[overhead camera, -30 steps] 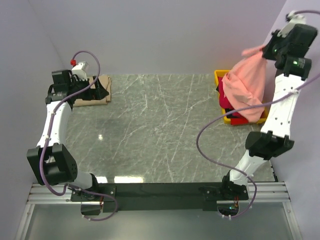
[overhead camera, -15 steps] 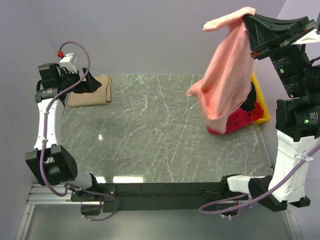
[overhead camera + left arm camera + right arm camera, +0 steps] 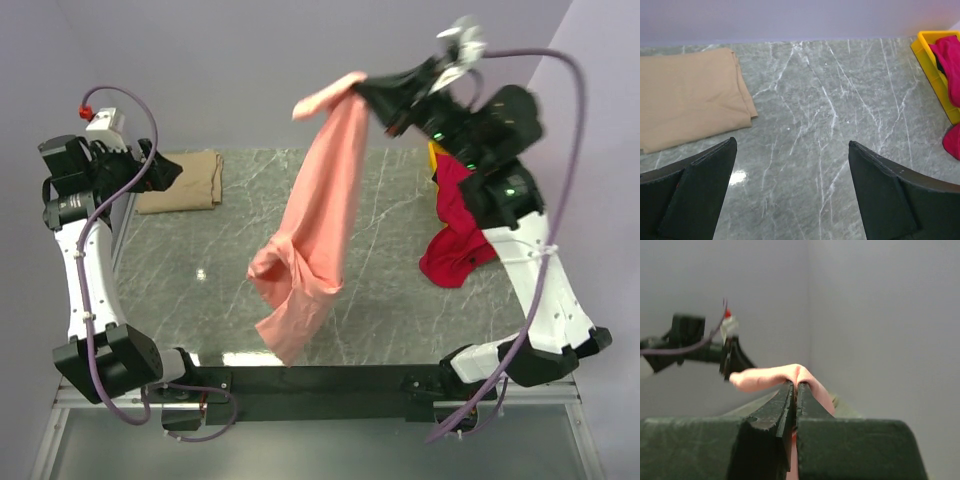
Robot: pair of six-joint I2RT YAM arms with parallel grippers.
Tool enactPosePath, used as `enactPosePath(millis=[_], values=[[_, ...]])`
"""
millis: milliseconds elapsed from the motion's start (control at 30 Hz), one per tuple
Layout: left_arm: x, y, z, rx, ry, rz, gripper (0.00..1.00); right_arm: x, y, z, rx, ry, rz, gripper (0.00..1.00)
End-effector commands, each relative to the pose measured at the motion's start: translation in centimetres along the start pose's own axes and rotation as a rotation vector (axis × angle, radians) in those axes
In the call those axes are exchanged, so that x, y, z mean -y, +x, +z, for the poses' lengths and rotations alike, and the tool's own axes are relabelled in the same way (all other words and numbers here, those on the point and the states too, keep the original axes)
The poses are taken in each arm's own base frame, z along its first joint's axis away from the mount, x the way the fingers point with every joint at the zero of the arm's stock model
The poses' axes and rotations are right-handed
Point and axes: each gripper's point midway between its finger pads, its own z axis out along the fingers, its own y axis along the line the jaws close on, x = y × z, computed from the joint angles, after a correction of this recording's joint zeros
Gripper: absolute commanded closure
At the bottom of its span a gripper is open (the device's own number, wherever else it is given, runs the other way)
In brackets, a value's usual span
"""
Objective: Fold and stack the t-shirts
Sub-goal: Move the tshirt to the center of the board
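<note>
My right gripper (image 3: pixel 368 90) is shut on the salmon-pink t-shirt (image 3: pixel 315 230) and holds it high over the table's middle; the shirt hangs down long and bunched. In the right wrist view the pink cloth (image 3: pixel 771 377) is pinched between the closed jaws (image 3: pixel 795 387). A folded tan-beige t-shirt (image 3: pixel 185 180) lies at the table's far left; it also shows in the left wrist view (image 3: pixel 687 107). Crimson-red t-shirts (image 3: pixel 458 235) spill out of the yellow bin (image 3: pixel 436 152) at the right. My left gripper (image 3: pixel 170 170) is open and empty near the tan shirt, above bare table (image 3: pixel 792 147).
The yellow bin (image 3: pixel 935 65) with red cloth (image 3: pixel 947 62) sits at the table's right edge. The marble table (image 3: pixel 220 280) has walls at the back and both sides. The right arm's cable (image 3: pixel 570 110) loops high on the right.
My right gripper has swung left from above the bin to over the table's middle, carrying the pink shirt out. Red shirts now hang over the bin's edge. The left arm drew back left.
</note>
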Motion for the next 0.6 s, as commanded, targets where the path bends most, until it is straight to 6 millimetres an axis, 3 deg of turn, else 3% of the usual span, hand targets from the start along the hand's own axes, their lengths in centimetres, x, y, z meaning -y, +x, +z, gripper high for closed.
enactPosePath(millis=[0, 67, 100, 167, 200, 267, 300, 333, 367, 433, 467, 500, 567], values=[[0.6, 0.4, -1.0, 0.004, 0.024, 0.022, 0.01, -2.0, 2.5, -0.9, -0.033, -0.040, 0.015, 1.00], [0.4, 1.0, -1.1, -0.013, 0.020, 0.046, 0.01, -2.8, 6.1, -1.3, -0.120, -0.066, 0.052, 1.00], [0.4, 1.2, -1.2, -0.017, 0.021, 0.053, 0.01, -2.9, 9.8, -2.1, -0.195, -0.067, 0.079, 1.00], [0.4, 1.6, -1.3, -0.022, 0.022, 0.060, 0.01, -3.8, 14.3, -3.3, -0.298, -0.092, 0.110, 1.00], [0.4, 1.8, -1.3, -0.026, 0.027, 0.064, 0.01, -4.2, 18.2, -4.3, -0.391, -0.119, 0.127, 1.00], [0.2, 2.2, -1.1, -0.034, 0.024, 0.067, 0.01, -4.7, 23.4, -6.2, -0.573, -0.128, 0.171, 1.00], [0.2, 2.4, -1.0, -0.038, 0.029, 0.067, 0.01, -4.0, 26.3, -6.6, -0.662, -0.121, 0.153, 0.96], [0.1, 2.7, -0.8, -0.046, 0.039, 0.061, 0.01, -3.6, 28.7, -8.4, -0.790, -0.100, 0.176, 0.86], [0.1, 2.9, -0.6, -0.054, 0.050, 0.065, 0.00, -1.8, 29.6, -9.1, -0.842, -0.052, 0.162, 0.65], [0.7, 3.4, -0.4, -0.072, 0.089, 0.062, 0.01, 1.0, 30.0, -10.6, -0.901, 0.035, 0.182, 0.37], [0.7, 3.8, -0.1, -0.085, 0.101, 0.062, 0.01, 3.9, 28.6, -11.4, -0.890, 0.101, 0.151, 0.13], [1.2, 4.1, 0.1, -0.093, 0.120, 0.070, 0.01, 5.2, 28.3, -12.2, -0.911, 0.131, 0.131, 0.13], [1.5, 4.6, 0.6, -0.105, 0.130, 0.076, 0.01, 7.4, 28.6, -15.9, -1.043, 0.175, 0.077, 0.12]])
